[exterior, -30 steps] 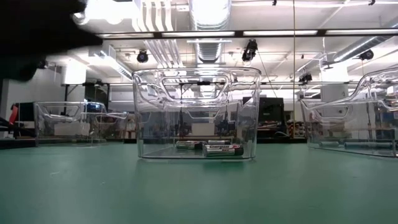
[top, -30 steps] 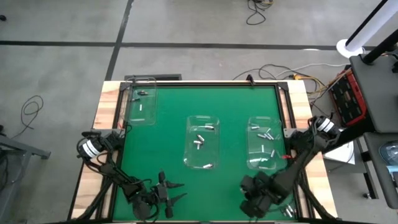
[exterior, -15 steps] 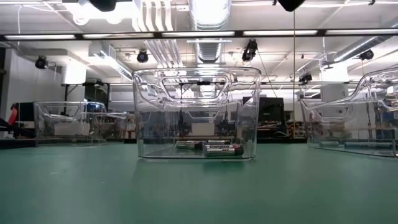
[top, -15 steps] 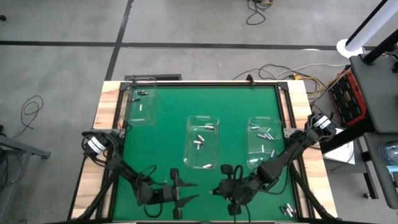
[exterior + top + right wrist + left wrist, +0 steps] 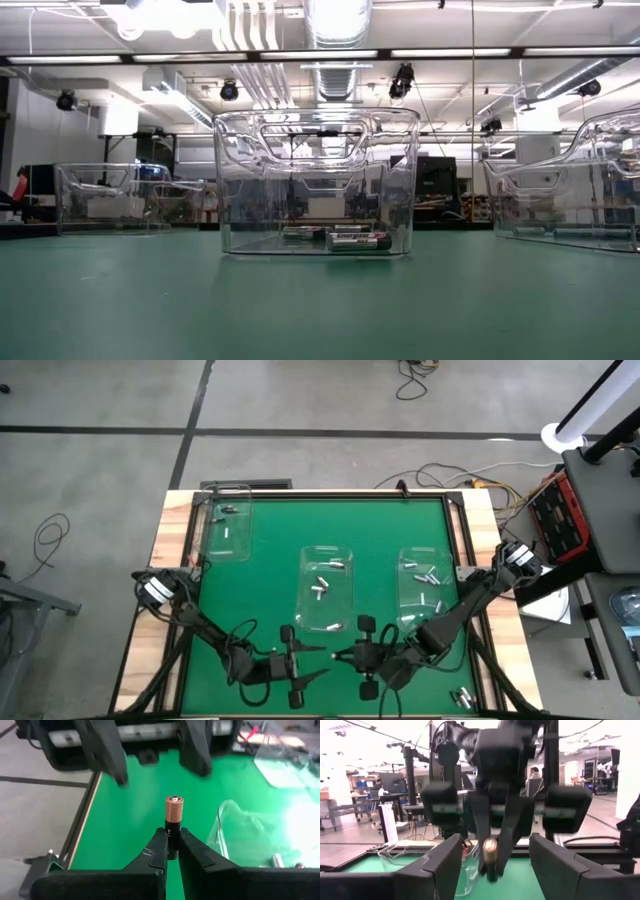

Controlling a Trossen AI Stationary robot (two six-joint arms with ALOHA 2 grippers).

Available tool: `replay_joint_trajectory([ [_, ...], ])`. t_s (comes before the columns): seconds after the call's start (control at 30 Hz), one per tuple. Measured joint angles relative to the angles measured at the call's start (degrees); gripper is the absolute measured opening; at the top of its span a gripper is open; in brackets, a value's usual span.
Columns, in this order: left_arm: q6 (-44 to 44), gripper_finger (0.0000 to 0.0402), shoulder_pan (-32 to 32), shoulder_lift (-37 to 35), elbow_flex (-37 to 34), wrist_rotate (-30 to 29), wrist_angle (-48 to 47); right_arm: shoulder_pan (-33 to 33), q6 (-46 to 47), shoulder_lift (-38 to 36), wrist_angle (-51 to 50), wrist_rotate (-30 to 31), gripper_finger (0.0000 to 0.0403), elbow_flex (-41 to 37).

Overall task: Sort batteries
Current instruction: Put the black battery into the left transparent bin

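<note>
Right gripper (image 5: 341, 655): low over the green mat near its front edge, pointing across toward the left arm. Fingers pinched tight on a battery.
Held battery (image 5: 173, 822): black body, copper-coloured end. That end sticks out past the fingertips (image 5: 159, 851), right out toward the left gripper. From the left wrist view it shows end-on (image 5: 489, 848) between the right gripper's fingers.
Left gripper (image 5: 318, 661): also near the front edge, just beside the right gripper and facing it. Fingers spread wide, one either side of the approaching battery, nothing gripped.
Gap between the two: small; the battery tip and the open fingers look close, but contact cannot be told.
Middle bin (image 5: 327, 588): clear plastic, centre of the mat, just behind both grippers. A few batteries (image 5: 322, 582) lie flat on its floor; the low view shows some (image 5: 345, 238) against its front wall.
Right bin (image 5: 426, 590): clear, against the mat's right edge, with several batteries (image 5: 426, 575) scattered inside.
Far-left bin (image 5: 227, 523): clear, at the mat's far left corner, a couple of batteries (image 5: 228, 510) in it.
Loose batteries (image 5: 460, 697): a pair on the mat, inside its front right corner.
Table (image 5: 172, 525): wooden border framing the green mat (image 5: 275, 540).
</note>
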Motion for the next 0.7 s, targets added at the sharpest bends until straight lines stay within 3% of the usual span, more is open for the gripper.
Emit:
replay_joint_trajectory([
  [0.17,-0.93,0.0213,1.96,0.00,-0.02,4.86,-0.11,0.12,-4.23,-0.07,2.00,0.12,0.0018,1.47],
  [0.33,-1.91,0.0189,3.46,0.00,0.09,7.70,-0.07,0.12,-4.74,-0.07,2.73,0.13,0.0018,1.44],
  [0.53,-0.93,0.0115,3.83,0.00,0.11,7.86,-0.05,0.12,-4.88,0.11,2.85,0.17,0.0018,1.36],
  [0.7,-0.14,0.0022,3.99,0.00,0.26,8.20,0.00,0.08,-5.54,0.11,3.36,0.61,0.0021,1.36],
])
